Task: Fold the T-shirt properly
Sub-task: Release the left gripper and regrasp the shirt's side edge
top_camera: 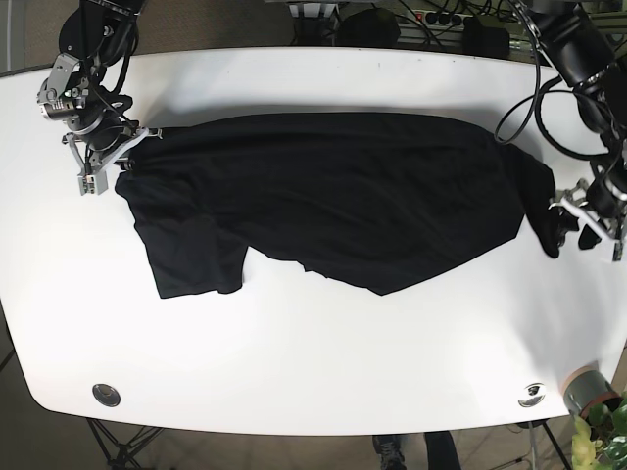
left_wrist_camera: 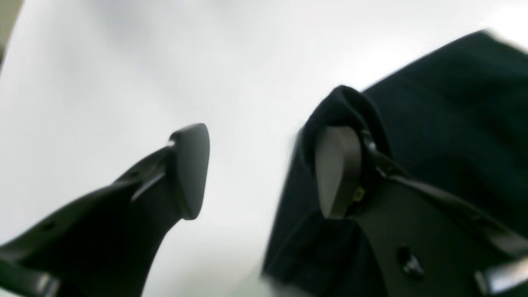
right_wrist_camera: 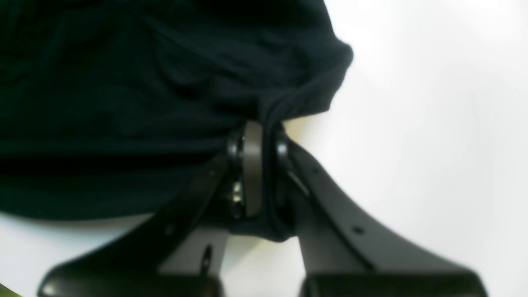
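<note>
- A black T-shirt (top_camera: 333,196) lies spread across the middle of the white counter (top_camera: 313,362), stretched lengthwise between the two arms, with a sleeve flap hanging toward the near edge at the base view's left.
- The right pincer (top_camera: 125,155) sits at the base view's upper left, at the end of the shirt. In the right wrist view its jaws are clenched on a gathered fold of the dark cloth (right_wrist_camera: 284,103), which bunches up and runs down between the two fingers (right_wrist_camera: 252,173).
- The left pincer (top_camera: 573,223) is at the base view's right edge, just beside the other end of the shirt. In the left wrist view its jaws stand wide apart: one fingertip (left_wrist_camera: 190,169) hangs over bare counter, the other (left_wrist_camera: 337,171) is against the shirt's edge, with cloth (left_wrist_camera: 445,123) rising behind and around it. Nothing is clamped between them.
- That end of the shirt forms a small humped fold beside the released fingertip.
- Both wrist views are blurred, so finer detail of the fabric cannot be told.
- On the counter near the front edge sit two round metal fittings (top_camera: 105,394), one toward each corner.
- A potted plant (top_camera: 602,416) shows at the base view's lower right corner.
</note>
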Controlling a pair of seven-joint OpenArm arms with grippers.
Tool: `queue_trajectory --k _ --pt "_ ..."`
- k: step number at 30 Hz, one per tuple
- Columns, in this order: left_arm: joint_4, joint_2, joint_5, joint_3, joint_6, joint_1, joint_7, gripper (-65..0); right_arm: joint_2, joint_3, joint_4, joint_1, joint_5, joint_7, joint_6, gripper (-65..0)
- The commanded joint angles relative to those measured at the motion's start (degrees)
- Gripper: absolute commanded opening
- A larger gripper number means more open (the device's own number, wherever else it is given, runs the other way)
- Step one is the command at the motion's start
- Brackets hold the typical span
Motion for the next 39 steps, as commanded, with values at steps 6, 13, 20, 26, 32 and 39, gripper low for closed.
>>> queue_trajectory --k 6,13,20,26,32,39 --pt "-11.2 -0.8 -0.6 7.5 -0.1 -9.4 -1.6 -26.8 0.8 0.3 1.2 0.4 0.6 2.6 0.12 -63.1" --pt "-15.8 -1.1 -1.0 11.2 -0.1 -12.7 -1.8 -26.8 0.8 0.3 1.2 0.4 0.6 2.6 0.03 -63.1" --pt "-11.9 -1.6 -1.0 10.9 -0.1 -10.6 7.3 -27.1 0.3 0.3 1.1 0.4 0.6 2.6 -0.06 -63.1" --pt "-1.6 -3.2 -1.0 10.7 -0.1 -2.5 11.8 -27.2 -0.7 0.2 1.1 0.4 0.5 3.7 -0.06 -63.1" --pt "8.1 -4.2 -1.0 10.7 -0.1 6.4 11.7 -27.2 -0.8 0.2 1.0 0.4 0.5 4.1 0.03 -63.1" --pt "9.8 -1.7 -0.8 8.3 -0.1 5.0 10.3 -27.2 -0.8 0.1 0.9 0.4 0.5 4.2 0.12 -63.1"
